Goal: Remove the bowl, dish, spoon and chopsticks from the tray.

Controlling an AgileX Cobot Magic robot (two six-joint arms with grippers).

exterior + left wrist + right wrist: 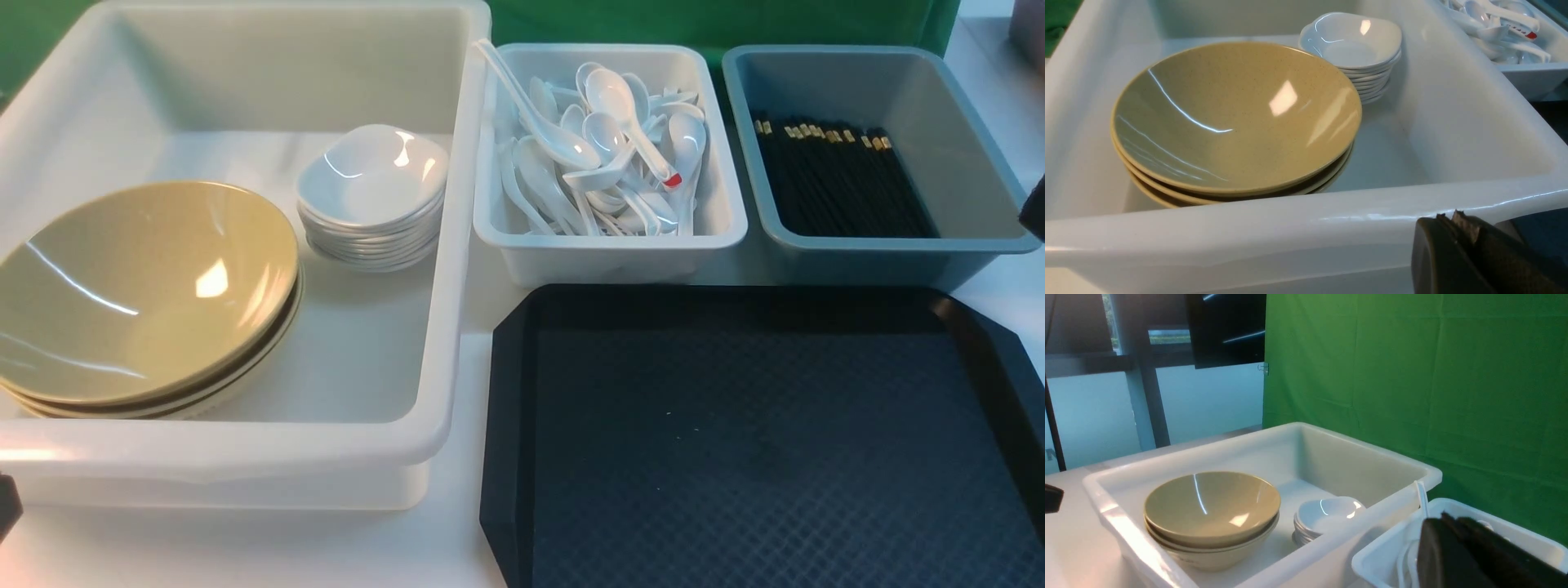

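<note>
The black tray (735, 441) lies at the front right with nothing on it. A tan bowl (143, 290) tops a stack of tan bowls inside the large white tub (457, 245), beside a stack of white dishes (371, 175). White spoons (604, 155) fill the small white tub. Black chopsticks (841, 180) lie in the grey-blue tub. My left gripper (1447, 216) is shut and empty, just outside the big tub's near wall, close to the bowl (1233, 118) and dishes (1351, 41). My right gripper (1443, 517) is nearly shut, raised beside the spoon tub (1372, 559).
The small white tub (608, 245) and the grey-blue tub (890, 245) stand side by side behind the tray. A green cloth (1412, 375) hangs behind the tubs. White tabletop shows between the big tub and the tray.
</note>
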